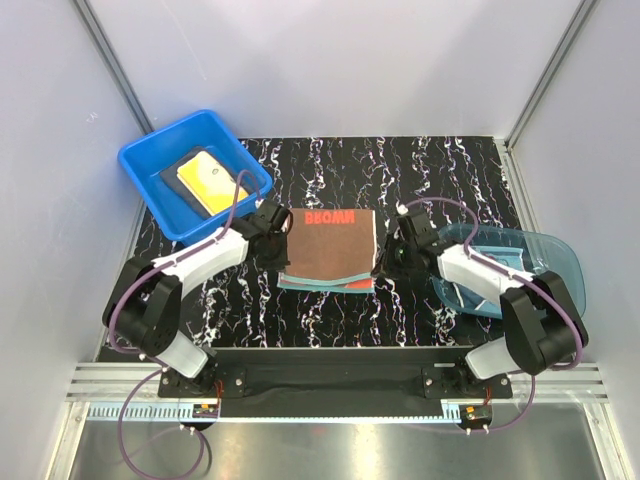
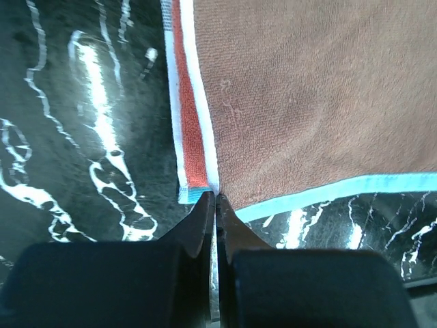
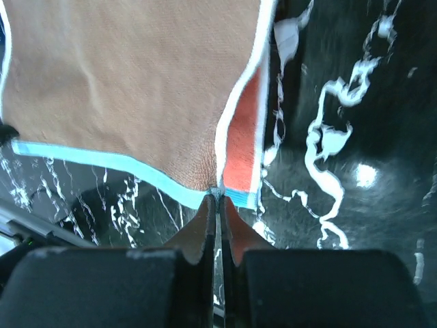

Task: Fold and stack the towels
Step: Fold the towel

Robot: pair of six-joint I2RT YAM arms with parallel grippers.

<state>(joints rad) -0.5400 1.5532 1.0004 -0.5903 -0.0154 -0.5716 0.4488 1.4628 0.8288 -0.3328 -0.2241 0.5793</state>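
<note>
Left tool (image 2: 216, 197), right tool (image 3: 219, 198), clamping towel (image 1: 328, 248) corners

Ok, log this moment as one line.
stage: folding | left tool: shut on brown towel corner | right tool: shut on another corner

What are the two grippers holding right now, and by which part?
Both hold the brown towel: the left gripper pinches its near left corner, the right gripper its near right corner.

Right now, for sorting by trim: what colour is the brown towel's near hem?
Light blue hem on the brown towel; left wrist view best.
</note>
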